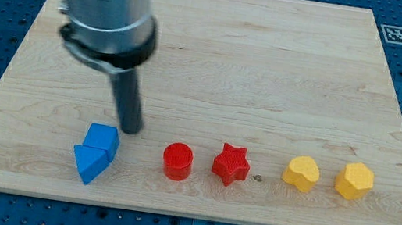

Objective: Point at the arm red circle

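Note:
The red circle [177, 160] lies on the wooden board [270, 67] near the view's bottom, left of centre. My tip [129, 128] stands to its upper left, apart from it by about a block's width. The tip is just above and right of a blue block [102, 138]. The rod rises from the tip to the large grey arm body at the view's top left.
A second blue block [89, 163] touches the first from below. A red star [231, 164] lies right of the red circle. Two yellow blocks [301, 173] [354, 181] lie further right. A marker tag [395, 34] sits at the board's top right corner.

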You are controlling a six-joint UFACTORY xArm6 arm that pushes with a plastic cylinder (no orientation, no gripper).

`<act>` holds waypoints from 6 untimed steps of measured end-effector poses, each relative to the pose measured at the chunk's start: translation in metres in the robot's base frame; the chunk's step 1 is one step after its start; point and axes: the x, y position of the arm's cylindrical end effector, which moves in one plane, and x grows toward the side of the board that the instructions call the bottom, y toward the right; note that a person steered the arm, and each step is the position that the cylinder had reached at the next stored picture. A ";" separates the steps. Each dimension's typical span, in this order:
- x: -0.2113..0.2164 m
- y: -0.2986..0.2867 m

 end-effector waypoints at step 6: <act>0.042 0.011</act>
